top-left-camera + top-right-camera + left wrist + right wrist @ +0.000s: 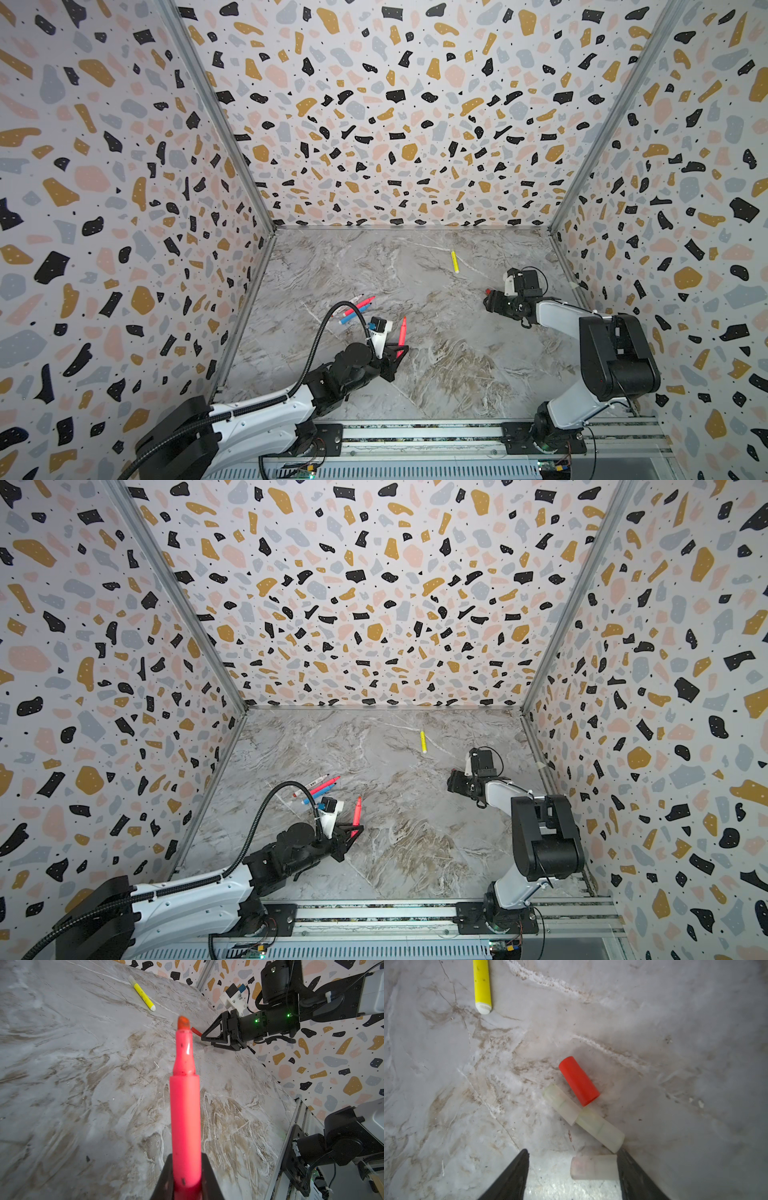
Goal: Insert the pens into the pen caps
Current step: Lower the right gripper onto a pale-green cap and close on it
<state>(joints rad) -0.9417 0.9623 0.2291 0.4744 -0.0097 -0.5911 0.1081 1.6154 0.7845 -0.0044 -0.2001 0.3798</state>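
The pink-red pen is clamped in the closed left fingers, bare tip outward. The right fingers are open around a clear cap on the counter, near the red cap.

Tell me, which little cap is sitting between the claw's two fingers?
The frosted, faintly pink cap. It lies between the right claw's open fingers; the red cap and two pale yellowish caps lie out beyond the fingertips.
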